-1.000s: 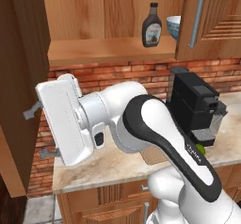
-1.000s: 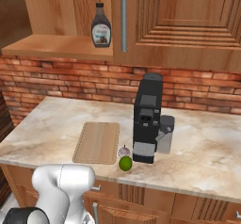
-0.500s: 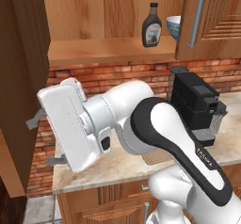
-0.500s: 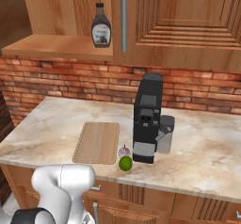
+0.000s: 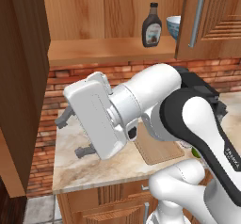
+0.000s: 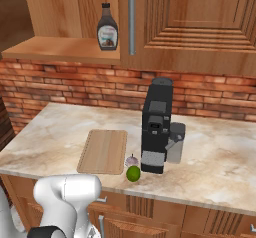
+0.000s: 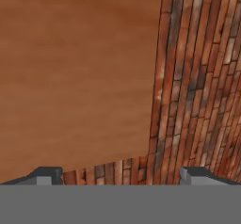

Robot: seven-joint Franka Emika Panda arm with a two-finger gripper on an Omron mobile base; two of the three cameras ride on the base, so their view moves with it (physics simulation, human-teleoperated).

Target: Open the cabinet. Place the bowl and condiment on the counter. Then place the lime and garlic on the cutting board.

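Two claw [image 5: 70, 134] fingers spread wide, empty, aimed left toward brick wall [image 7: 197, 86].

Base views flank arm, facing counter [image 6: 60, 127], sharing cabinet [image 5: 108, 25]; hand view close on brick wall [image 7: 197, 91].

The arm is swinging across the left base view: its white hand, which a second ago sits at the left edge in front of the brick wall, now lies further right, over the left part of the counter [image 5: 84, 169]. The gripper [image 5: 73, 134] moves with it, its fingers [image 5: 63, 118] still spread wide and empty, now pointing left toward the open cabinet door [image 5: 23, 77].
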